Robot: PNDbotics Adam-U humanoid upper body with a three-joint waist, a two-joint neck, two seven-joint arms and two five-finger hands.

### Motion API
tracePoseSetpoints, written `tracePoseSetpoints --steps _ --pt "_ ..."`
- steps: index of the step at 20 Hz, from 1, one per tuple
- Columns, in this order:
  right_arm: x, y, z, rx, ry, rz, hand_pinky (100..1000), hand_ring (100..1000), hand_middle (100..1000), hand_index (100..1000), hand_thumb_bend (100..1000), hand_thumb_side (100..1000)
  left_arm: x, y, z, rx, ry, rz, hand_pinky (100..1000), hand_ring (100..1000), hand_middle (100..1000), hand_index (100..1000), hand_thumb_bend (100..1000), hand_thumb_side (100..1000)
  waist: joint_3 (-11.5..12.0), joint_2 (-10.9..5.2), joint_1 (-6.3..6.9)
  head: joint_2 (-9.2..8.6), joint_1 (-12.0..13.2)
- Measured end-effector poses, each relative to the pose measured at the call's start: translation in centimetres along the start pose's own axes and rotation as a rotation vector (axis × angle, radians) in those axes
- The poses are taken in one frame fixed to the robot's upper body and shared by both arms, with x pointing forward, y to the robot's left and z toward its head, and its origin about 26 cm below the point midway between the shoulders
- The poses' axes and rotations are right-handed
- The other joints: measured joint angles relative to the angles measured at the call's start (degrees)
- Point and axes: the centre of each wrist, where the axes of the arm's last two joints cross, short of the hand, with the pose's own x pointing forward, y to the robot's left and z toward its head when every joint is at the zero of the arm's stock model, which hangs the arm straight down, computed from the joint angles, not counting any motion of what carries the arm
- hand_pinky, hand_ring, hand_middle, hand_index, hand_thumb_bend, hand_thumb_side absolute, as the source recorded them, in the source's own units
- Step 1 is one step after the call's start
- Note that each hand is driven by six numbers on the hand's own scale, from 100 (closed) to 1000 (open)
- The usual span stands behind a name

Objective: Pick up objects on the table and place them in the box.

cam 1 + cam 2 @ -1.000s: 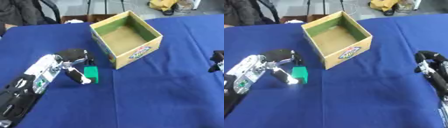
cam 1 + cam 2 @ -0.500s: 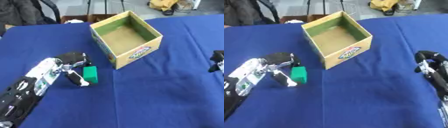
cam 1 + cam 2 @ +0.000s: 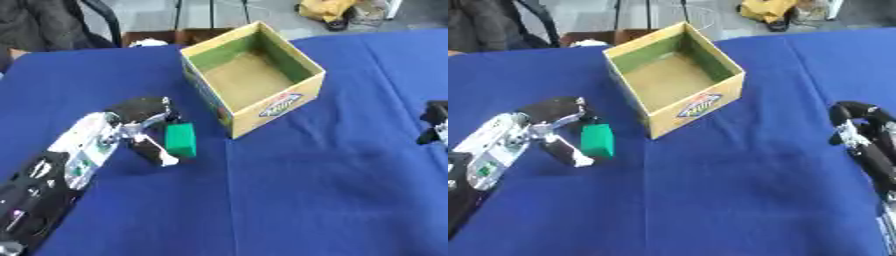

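A small green block point(image 3: 181, 140) lies left of the open yellow cardboard box point(image 3: 302, 95), whose green-lined inside holds nothing. My left hand point(image 3: 131, 120) comes in from the lower left. Its fingers point(image 3: 149, 106) curl over the block's far end and its thumb point(image 3: 159, 154) presses the near end, so the block is pinched between them. The block is about a hand's width from the box's left wall. My right hand point(image 3: 857, 131) hovers above the table at the right edge of the blue table point(image 3: 306, 190), fingers relaxed and slightly bent, holding nothing.
Beyond the table's far edge are a dark chair point(image 3: 101, 15), a brown item point(image 3: 162, 37) and a yellow bundle point(image 3: 324, 10) on the floor. A person in dark clothing point(image 3: 39, 27) sits at the far left corner.
My left hand has closed round the green block. The block has shifted a little towards the far side. The right hand has stayed where it was.
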Motion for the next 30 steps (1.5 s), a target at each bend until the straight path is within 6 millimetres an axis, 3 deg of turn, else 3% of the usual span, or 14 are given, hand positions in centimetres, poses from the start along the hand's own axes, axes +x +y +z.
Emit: tracePoseSetpoints --steps 4,6,10,13,20,22,23,26,30 --pt "0.0 0.0 0.0 0.001 0.001 0.0 481 432 577 751 387 613 0.1 4.1 -0.1 0.129 0.016 -0.034 461 342 277 437 410 332 -0.57 -0.13 0.03 0.0 0.07" --pt "0.0 0.0 0.0 0.004 0.001 0.0 481 432 577 751 389 613 0.1 6.0 -0.6 0.184 0.023 -0.048 483 364 301 459 474 376 -1.0 -0.23 0.1 0.0 0.33" --pt "0.0 0.2 0.0 0.021 -0.001 -0.001 481 431 577 751 390 612 -0.6 8.0 -2.6 0.217 0.046 -0.062 503 380 327 481 499 385 -2.34 -0.24 0.49 -0.03 1.08" --pt "0.1 0.4 -0.1 0.031 -0.005 -0.002 481 431 577 751 391 612 -1.5 7.9 -4.6 0.207 0.08 -0.066 508 385 332 486 499 400 -3.48 -0.16 0.78 -0.07 1.72" --pt "0.6 1.0 -0.8 0.075 -0.029 -0.004 480 430 577 750 393 610 -3.0 4.7 -8.1 0.158 0.143 -0.033 518 397 349 509 507 419 -7.64 1.12 1.98 -0.63 3.98" --pt "0.7 1.1 -0.9 0.084 -0.033 -0.005 480 430 576 750 393 609 -3.1 4.1 -8.6 0.165 0.149 -0.027 535 413 371 543 553 443 -8.44 1.34 2.05 -0.74 4.43" --pt "0.7 1.1 -0.9 0.086 -0.033 -0.005 480 430 576 750 393 609 -3.0 3.9 -8.8 0.17 0.148 -0.03 556 437 403 588 643 498 -8.69 1.43 2.16 -0.84 4.58" --pt "0.7 1.2 -0.9 0.091 -0.034 -0.005 481 431 576 750 392 609 -2.9 3.6 -9.1 0.179 0.141 -0.049 597 494 485 706 801 608 -8.86 1.45 2.27 -0.89 4.7" --pt "0.7 1.2 -0.9 0.092 -0.033 -0.005 481 431 576 750 391 610 -2.9 3.6 -9.1 0.181 0.134 -0.065 621 527 519 712 833 634 -8.69 1.37 2.28 -0.9 4.73"
